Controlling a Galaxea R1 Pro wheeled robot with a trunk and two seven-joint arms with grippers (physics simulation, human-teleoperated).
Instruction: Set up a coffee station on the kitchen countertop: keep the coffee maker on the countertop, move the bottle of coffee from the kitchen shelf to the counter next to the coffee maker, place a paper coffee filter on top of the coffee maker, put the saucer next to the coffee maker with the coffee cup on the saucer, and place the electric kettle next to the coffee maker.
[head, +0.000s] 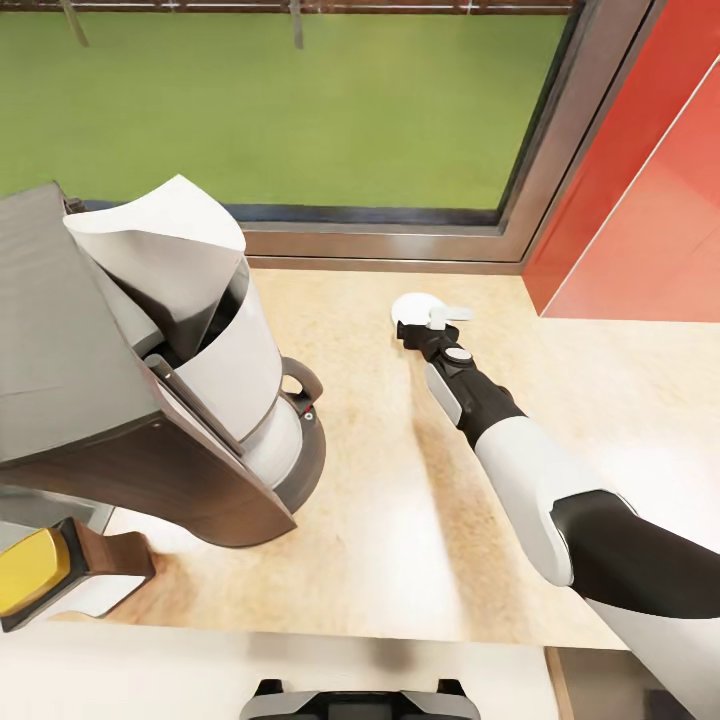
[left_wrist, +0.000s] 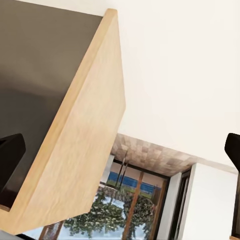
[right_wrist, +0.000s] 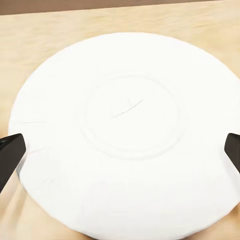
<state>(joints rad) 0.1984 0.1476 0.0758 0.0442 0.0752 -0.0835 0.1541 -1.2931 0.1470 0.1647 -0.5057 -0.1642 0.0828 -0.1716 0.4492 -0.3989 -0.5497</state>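
The saucer (right_wrist: 125, 132) is seen held above the counter (head: 370, 520), well apart from the coffee maker (head: 150, 390), on which the paper coffee filter (head: 170, 250) is already set. The right gripper (head: 425, 325) holds the saucer, jaws spread wide around it. The saucer step is judged in hand; setting it down by the coffee maker is required next.

Kitchen: countertop (head: 400, 520), coffee maker (head: 190, 400)

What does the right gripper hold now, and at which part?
The saucer, by its rim. The right gripper holds the saucer over the countertop, fingertips apart on its rim.
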